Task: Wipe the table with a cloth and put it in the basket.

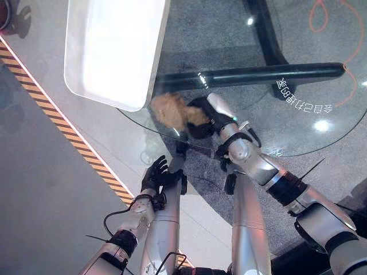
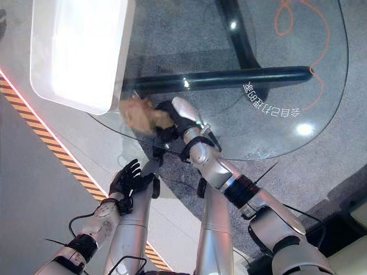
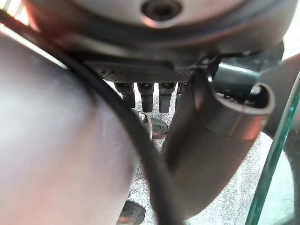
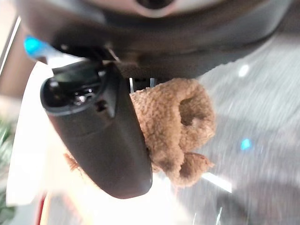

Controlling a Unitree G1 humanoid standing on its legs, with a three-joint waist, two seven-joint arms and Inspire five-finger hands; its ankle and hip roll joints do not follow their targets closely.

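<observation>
A fluffy brown cloth is held bunched above the round glass table, close to its near-left edge. My right hand reaches over the glass and is shut on the cloth; in the right wrist view the cloth bulges out beside the dark thumb. A white basket with rounded corners stands just left of the cloth, overlapping the table's edge. My left hand hangs low, off the near edge of the table, with relaxed open fingers that hold nothing.
Under the glass runs a black table base bar. An orange cord loops on the grey floor at the back right. A yellow-and-black striped strip crosses the floor on the left.
</observation>
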